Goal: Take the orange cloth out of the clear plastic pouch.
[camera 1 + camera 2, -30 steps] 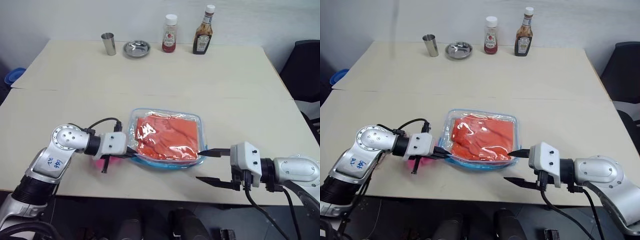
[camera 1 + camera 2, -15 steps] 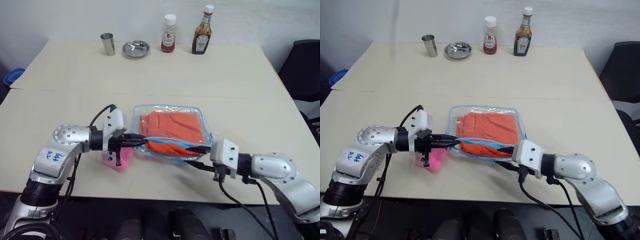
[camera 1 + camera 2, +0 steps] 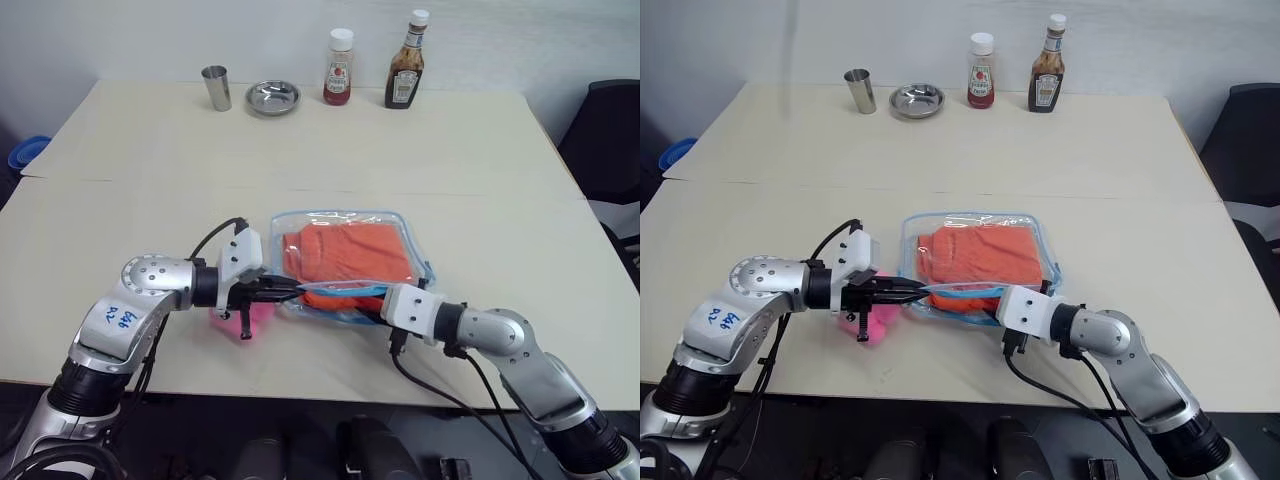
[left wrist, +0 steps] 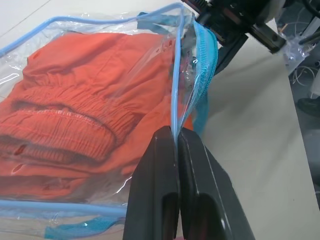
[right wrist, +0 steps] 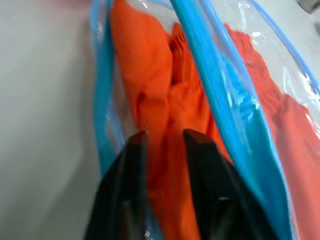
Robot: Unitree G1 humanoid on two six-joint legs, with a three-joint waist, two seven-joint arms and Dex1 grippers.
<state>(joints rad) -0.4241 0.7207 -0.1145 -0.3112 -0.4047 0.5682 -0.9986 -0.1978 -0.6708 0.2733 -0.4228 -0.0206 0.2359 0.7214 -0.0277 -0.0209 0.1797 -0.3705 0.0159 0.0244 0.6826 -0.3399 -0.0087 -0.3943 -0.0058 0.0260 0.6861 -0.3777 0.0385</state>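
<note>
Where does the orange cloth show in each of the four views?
Left eye: orange cloth centre, inside the clear plastic pouch.
Right eye: centre, likewise.
Left wrist: upper left, behind plastic.
Right wrist: middle, around the right gripper.
Shared landmark: the pouch's blue zipper edge.

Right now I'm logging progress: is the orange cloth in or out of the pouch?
In. The orange cloth lies inside the clear plastic pouch, behind its film; the right gripper reaches through the open zipper edge.

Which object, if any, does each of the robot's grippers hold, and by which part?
The left gripper pinches the clear plastic pouch by its light blue trimmed edge. The right gripper reaches into the pouch mouth with its jaws around the orange cloth; a firm grip cannot be told.
</note>
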